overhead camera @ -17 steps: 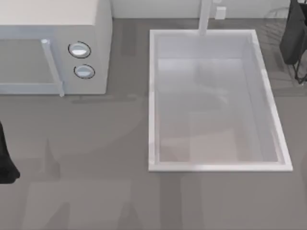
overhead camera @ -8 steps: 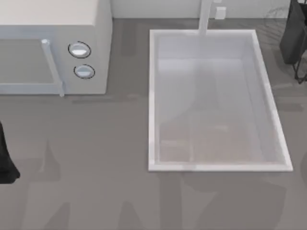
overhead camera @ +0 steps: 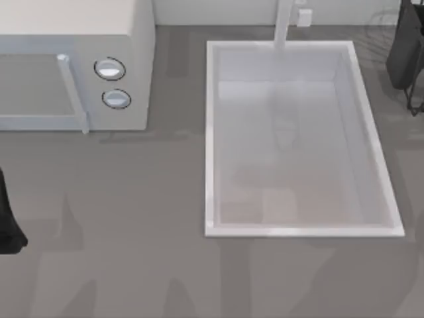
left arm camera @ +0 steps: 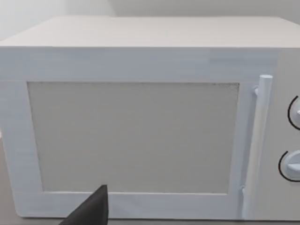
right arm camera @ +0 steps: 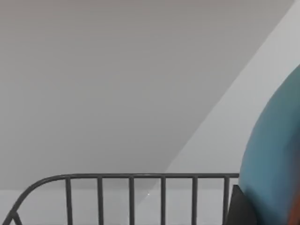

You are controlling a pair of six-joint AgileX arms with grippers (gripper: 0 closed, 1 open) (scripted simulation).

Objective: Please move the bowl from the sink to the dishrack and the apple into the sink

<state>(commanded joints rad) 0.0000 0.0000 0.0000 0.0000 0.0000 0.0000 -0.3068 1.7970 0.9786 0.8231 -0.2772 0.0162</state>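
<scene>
Two arms are at the table's edges; the right gripper [overhead camera: 405,53] is at the far right, over the dark wire rack [right arm camera: 131,192], with the blue bowl [right arm camera: 276,159] close against it, but its grasp cannot be told; the left gripper [overhead camera: 8,225], grasp also unclear, waits at the left edge, facing the microwave [left arm camera: 140,122]; the sink [overhead camera: 211,132] lies between.

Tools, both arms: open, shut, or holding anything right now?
Left tool: by the microwave, state cannot be told.
Right tool: over the dishrack, blue bowl against it; grip cannot be told.
</scene>
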